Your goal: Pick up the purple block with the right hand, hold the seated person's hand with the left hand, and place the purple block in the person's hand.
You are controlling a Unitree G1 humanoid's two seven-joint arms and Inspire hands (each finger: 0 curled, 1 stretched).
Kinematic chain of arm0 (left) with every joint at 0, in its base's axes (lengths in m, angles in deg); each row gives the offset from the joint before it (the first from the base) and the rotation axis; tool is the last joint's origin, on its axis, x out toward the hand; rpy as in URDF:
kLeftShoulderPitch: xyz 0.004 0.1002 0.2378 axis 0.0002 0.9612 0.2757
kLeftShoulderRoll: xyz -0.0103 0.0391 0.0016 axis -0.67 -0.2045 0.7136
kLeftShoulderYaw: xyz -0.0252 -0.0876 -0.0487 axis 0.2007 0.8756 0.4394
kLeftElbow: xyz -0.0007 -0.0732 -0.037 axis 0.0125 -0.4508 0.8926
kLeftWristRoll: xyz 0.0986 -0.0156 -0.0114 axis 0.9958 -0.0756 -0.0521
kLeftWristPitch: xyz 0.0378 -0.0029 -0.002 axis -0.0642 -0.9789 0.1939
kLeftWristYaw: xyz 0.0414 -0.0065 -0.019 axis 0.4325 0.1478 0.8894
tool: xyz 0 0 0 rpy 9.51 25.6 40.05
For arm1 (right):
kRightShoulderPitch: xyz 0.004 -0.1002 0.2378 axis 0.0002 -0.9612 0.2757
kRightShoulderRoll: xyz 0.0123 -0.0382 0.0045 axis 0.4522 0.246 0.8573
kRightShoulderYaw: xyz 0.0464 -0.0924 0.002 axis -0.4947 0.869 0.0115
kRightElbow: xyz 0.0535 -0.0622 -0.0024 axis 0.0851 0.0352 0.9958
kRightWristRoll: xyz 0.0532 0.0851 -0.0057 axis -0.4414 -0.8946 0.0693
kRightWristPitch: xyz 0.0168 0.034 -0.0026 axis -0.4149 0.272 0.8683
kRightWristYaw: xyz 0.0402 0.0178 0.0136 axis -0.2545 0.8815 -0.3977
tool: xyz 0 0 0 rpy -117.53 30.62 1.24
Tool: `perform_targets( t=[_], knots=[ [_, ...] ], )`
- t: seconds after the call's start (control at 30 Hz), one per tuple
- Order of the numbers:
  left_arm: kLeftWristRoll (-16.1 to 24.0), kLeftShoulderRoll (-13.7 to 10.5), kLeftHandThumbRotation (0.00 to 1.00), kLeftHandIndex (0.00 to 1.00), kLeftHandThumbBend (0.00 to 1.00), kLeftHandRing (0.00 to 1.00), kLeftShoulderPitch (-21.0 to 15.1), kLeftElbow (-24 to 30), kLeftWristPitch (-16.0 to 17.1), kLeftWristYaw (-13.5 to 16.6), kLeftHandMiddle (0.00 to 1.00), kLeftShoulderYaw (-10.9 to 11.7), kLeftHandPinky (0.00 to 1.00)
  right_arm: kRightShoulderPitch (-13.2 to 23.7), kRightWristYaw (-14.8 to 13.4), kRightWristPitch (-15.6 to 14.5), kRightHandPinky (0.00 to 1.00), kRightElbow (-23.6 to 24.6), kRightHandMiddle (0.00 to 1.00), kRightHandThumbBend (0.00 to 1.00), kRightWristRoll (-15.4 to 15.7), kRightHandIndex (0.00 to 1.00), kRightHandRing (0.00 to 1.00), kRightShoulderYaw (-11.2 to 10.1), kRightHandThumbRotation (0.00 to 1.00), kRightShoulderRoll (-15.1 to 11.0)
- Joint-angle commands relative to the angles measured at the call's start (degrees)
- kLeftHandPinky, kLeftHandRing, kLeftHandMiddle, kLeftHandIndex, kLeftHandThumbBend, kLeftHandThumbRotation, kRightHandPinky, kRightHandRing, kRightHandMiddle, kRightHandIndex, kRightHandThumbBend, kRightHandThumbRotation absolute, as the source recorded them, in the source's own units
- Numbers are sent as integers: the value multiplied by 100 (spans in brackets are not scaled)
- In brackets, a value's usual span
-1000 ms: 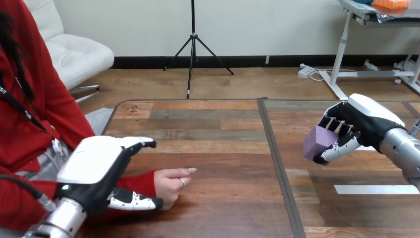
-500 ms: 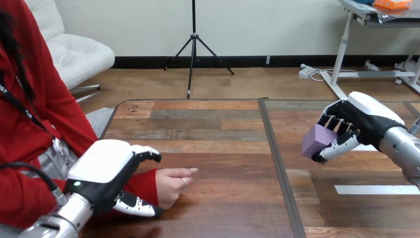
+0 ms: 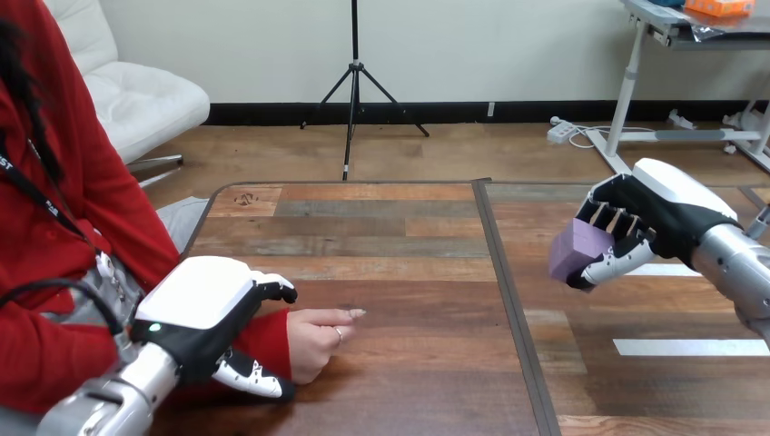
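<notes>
The right hand [image 3: 640, 222], fingers clamped on the purple block [image 3: 572, 252] above the table's [image 3: 409, 272] right side, should carry it left only once the left hand [image 3: 202, 313], spread open astride the wrist [image 3: 269, 334], closes gently; the person's hand [image 3: 313, 341] lies curled near the left edge.

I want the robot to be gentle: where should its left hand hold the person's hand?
Probably at the red-sleeved wrist, from the left, where the left hand is. The person's hand rests curled on the table, a finger pointing right, so its wrist end is nearest.

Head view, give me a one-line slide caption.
Right hand grips purple block over the table; left hand sits at the person's wrist.
</notes>
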Motion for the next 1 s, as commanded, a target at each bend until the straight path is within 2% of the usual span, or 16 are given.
perform_targets(
  t=[0.0,0.13,0.4,0.97],
  knots=[
    [36,-224,37,75,100,76,-597,-90,-102,-150,77,-130,73,121,-62,-30,39,351,48,71,-126,50,43,-226,0,-176],
    [32,-235,38,75,100,76,-723,-172,-197,-287,77,-208,74,106,-52,-49,39,383,48,71,-122,50,43,-238,0,-190],
    [19,-290,39,74,100,75,-919,-345,-233,-339,76,-348,74,81,-20,-62,37,425,46,71,-161,50,41,-282,0,-204],
    [45,-288,27,74,99,75,-1231,-573,-544,-607,75,-579,74,54,34,-97,37,476,47,71,-177,50,41,-366,0,-203]
  ],
)
